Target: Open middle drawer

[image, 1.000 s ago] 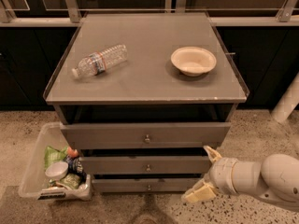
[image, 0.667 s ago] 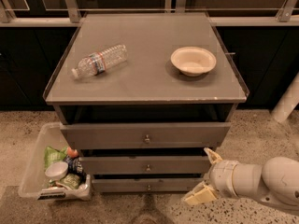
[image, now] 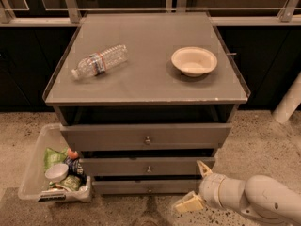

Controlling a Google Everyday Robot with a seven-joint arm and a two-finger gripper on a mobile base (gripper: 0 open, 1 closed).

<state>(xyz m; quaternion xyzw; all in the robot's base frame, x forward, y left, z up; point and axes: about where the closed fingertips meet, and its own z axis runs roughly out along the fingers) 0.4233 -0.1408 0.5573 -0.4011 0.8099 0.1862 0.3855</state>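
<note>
hovering just right of the flat grey middle drawer (image: pixel 117 166), the white two-finger gripper (image: pixel 195 186) is spread open and empty; the drawer's small round metal knob (image: pixel 148 169) is not yet grasped, so nothing seems done.

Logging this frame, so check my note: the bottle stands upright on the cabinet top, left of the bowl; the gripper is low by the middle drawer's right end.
One error: the camera view shows the bottle lying on its side, not upright. It is on the cabinet top, left of the bowl; the gripper, open, is low by the middle drawer's right end.
</note>
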